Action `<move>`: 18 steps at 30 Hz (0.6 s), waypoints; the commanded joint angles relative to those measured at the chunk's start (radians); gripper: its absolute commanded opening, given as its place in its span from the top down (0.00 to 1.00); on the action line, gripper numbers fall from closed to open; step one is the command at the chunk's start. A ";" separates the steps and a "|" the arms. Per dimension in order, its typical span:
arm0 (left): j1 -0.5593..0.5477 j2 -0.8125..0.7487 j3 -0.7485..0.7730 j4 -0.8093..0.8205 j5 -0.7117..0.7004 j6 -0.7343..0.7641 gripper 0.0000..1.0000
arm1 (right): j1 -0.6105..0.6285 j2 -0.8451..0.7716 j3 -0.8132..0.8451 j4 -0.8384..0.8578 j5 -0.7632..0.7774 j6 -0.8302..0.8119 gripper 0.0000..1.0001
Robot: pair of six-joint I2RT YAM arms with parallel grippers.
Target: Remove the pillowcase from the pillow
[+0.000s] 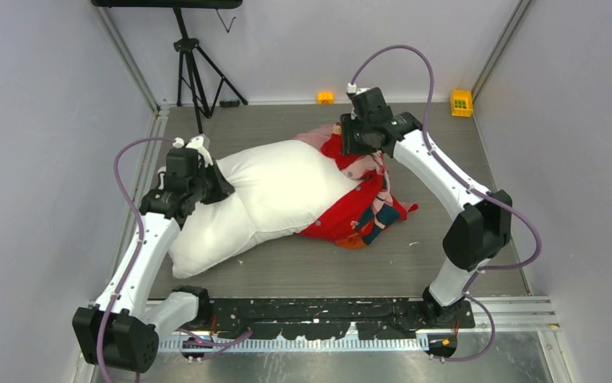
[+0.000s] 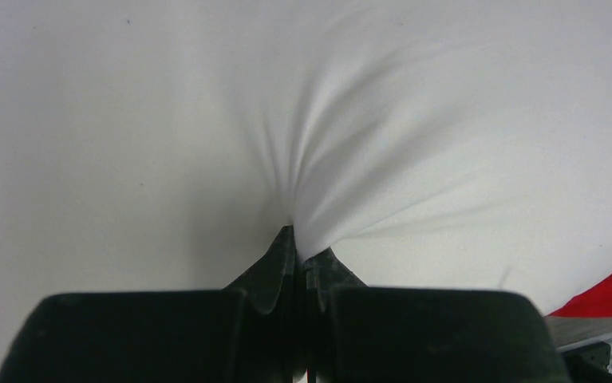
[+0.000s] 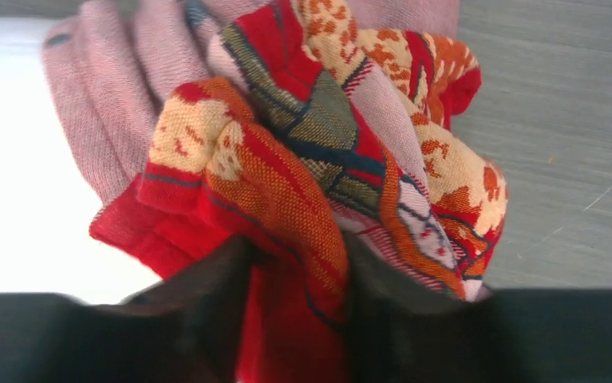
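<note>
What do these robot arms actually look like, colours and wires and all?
The left arm and right arm have white links and chunky black joints. A thin purple cable loops along each. The left gripper and right gripper are black, two-fingered.

Pillow (image 1: 270,195) was plain white, unpatterned; same white filled view all round black left gripper (image 2: 296,249). Pillowcase (image 1: 350,215) was bright red, printed orange, cream, teal, navy; its reverse side was faded pink, showing above right gripper (image 3: 298,267). Cloth between that gripper's black fingers was red, with orange-and-cream speckled patches and dark blue outlines just above. Bench (image 1: 326,267) was grey with fine streaked grain. Arms (image 1: 438,171) were white with black joints. Yellow block (image 1: 461,102) lay beyond right gripper.
</note>
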 commanded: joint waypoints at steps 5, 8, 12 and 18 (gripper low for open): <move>-0.001 -0.029 0.030 0.002 -0.038 0.006 1.00 | -0.200 0.056 0.017 0.120 0.104 0.193 0.99; -0.001 -0.040 0.021 0.006 -0.059 0.004 1.00 | -0.314 0.074 -0.030 0.192 0.068 0.274 0.99; -0.002 -0.047 0.021 -0.001 -0.083 0.009 1.00 | -0.400 0.139 -0.025 0.176 0.108 0.293 0.99; -0.002 -0.054 0.024 -0.029 -0.148 -0.001 1.00 | -0.496 0.228 -0.025 0.118 0.220 0.308 0.99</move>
